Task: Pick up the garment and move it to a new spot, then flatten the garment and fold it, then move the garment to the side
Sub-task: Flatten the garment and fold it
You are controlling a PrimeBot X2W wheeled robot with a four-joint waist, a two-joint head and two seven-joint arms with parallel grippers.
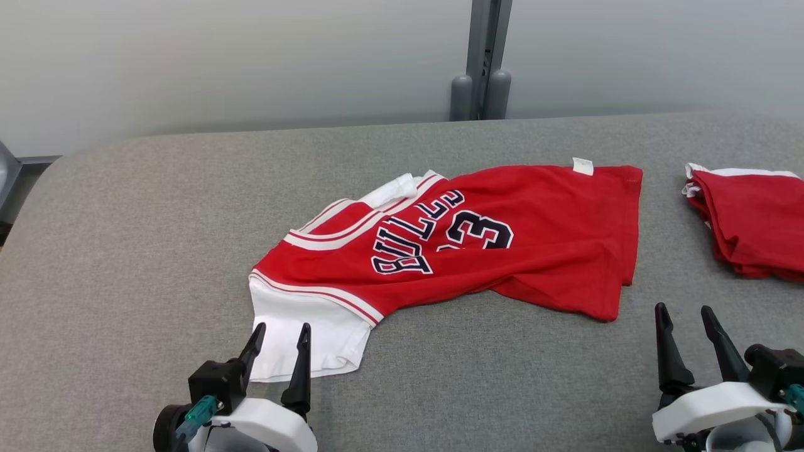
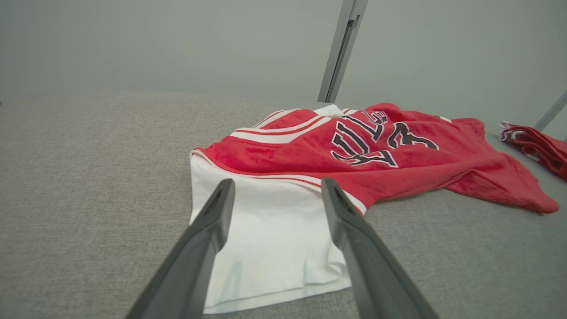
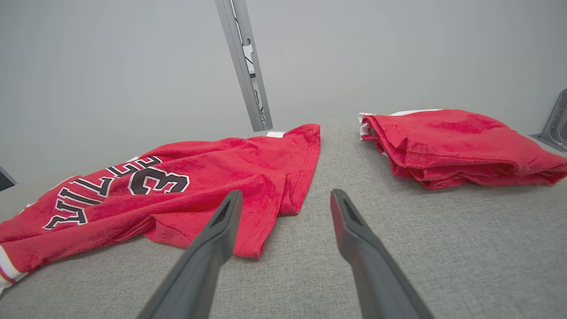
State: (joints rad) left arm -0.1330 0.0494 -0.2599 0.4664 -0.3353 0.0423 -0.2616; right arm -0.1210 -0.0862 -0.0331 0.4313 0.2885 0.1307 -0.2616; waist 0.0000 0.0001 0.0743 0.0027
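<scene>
The left gripper is nearest, with its fingers spread wide and nothing between them. Their tips reach the near edge of the white sleeve of the shirt. In the left wrist view the sleeve lies flat between and just ahead of the two fingers; whether they touch the cloth I cannot tell. The right gripper is also fully open and empty, over bare gray table. The red hem corner lies just ahead of it and to its left. A folded red cloth sits ahead and to its right, apart from the shirt.

The shirt lies rumpled on the table with its lettering up. The collar end is toward the left gripper and the hem toward the right, with a fold running across the lower half.

The pick-up looks not yet begun. To do it well, the left gripper should probably go a little further forward, past the loose sleeve edge. That way it pinches near the red shoulder seam rather than the thin white cuff, which could slide out. The right gripper needs to move forward and to its left to take the hem corner, keeping clear of the folded cloth. Each should press down into the table before closing, so both layers are caught. The two should then lift together, so the shirt hangs evenly and the fold drops out.
</scene>
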